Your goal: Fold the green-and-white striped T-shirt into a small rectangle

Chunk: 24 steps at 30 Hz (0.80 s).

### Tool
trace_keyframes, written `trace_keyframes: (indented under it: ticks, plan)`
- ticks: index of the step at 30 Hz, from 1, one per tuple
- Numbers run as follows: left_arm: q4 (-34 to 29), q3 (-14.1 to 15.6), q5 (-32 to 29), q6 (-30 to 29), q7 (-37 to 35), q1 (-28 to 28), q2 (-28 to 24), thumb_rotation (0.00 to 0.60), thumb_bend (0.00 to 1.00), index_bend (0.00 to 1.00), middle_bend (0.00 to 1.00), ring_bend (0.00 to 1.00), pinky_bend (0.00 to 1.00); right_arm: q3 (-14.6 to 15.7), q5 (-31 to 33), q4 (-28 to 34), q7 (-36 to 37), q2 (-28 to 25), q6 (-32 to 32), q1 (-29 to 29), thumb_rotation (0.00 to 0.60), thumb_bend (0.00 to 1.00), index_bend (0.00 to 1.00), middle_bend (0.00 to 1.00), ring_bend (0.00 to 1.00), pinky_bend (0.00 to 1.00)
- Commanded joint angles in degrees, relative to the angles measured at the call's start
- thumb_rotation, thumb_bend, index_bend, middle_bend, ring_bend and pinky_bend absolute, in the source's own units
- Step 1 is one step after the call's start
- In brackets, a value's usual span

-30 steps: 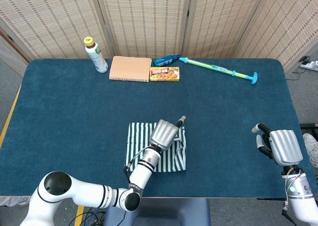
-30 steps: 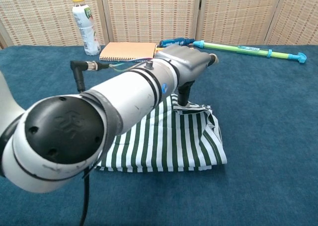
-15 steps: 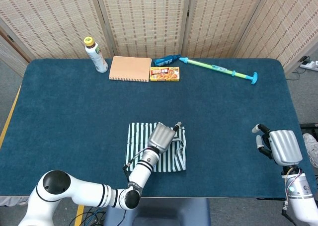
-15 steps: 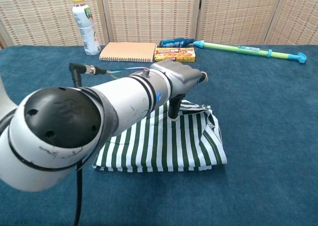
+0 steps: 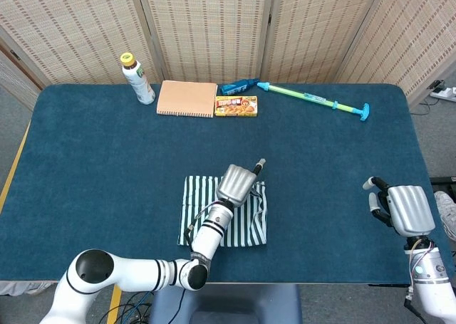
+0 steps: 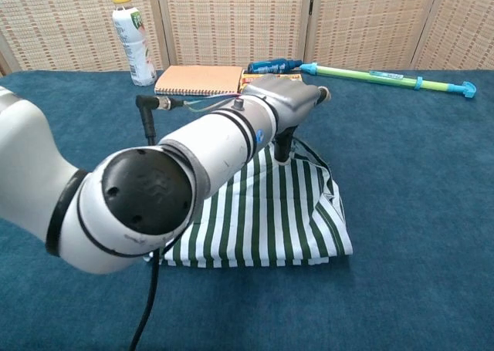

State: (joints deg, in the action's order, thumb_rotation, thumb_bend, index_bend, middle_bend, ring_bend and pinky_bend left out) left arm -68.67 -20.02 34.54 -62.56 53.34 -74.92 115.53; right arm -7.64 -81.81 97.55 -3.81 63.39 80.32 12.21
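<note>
Woven screens [image 5: 214, 25] back a blue-carpeted table [image 5: 92, 160] bearing the striped T-shirt [image 6: 285, 220].

Head view high above, looking down, chest view low and close (facing forward), both sharing the striped T-shirt [image 5: 225, 220]

The T-shirt [image 5: 224, 213] lay under the left hand [image 5: 237, 181]. Far beyond that hand, along the table's [image 5: 85, 146] back edge, sat a bottle [image 5: 137, 78] to its left, then a notebook [image 5: 187, 98], a small box [image 5: 236, 106], and a long toy [image 5: 313, 100] to its right. The right hand [image 5: 402, 208] stood well off to the right.
</note>
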Motion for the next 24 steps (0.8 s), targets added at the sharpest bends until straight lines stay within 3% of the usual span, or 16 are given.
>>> trace_keyframes:
  ticks: [1, 7, 12, 17, 24]
  plan:
    - [4.3, -1.8, 3.8, -0.7, -5.8, 0.5, 2.6, 0.6, 0.25, 0.0, 0.79, 0.77, 0.89, -0.1, 0.1, 0.1, 0.0, 0.0, 0.1, 0.0, 0.6, 0.57, 0.44, 0.97, 1.0, 1.0]
    - [6.2, -2.6, 5.8, -0.6, -9.4, 2.4, 2.9, 0.6, 0.24, 0.0, 0.79, 0.77, 0.89, -0.2, 0.3, 0.0, 0.1, 0.0, 0.0, 0.0, 0.6, 0.57, 0.44, 0.97, 1.0, 1.0]
    - [1.0, -4.0, 5.9, -1.3, -10.8, 5.3, -0.7, 0.6, 0.24, 0.0, 0.78, 0.76, 0.89, -0.2, 0.1, -0.1, 0.3, -0.1, 0.0, 0.0, 0.6, 0.57, 0.44, 0.97, 1.0, 1.0]
    - [-8.3, -1.5, 8.6, -4.0, -12.4, 10.9, -7.7, 0.6, 0.24, 0.0, 0.73, 0.71, 0.87, -0.3, 0.1, -0.3, 0.9, -0.3, 0.4, -0.2, 0.6, 0.57, 0.44, 0.97, 1.0, 1.0]
    - [-20.2, 3.1, 11.3, -8.1, -14.6, 19.9, -19.0, 0.6, 0.24, 0.0, 0.64, 0.6, 0.77, 0.3, -0.5, -0.8, 1.6, -0.4, 0.1, -0.4, 0.6, 0.57, 0.44, 0.93, 0.97, 1.0]
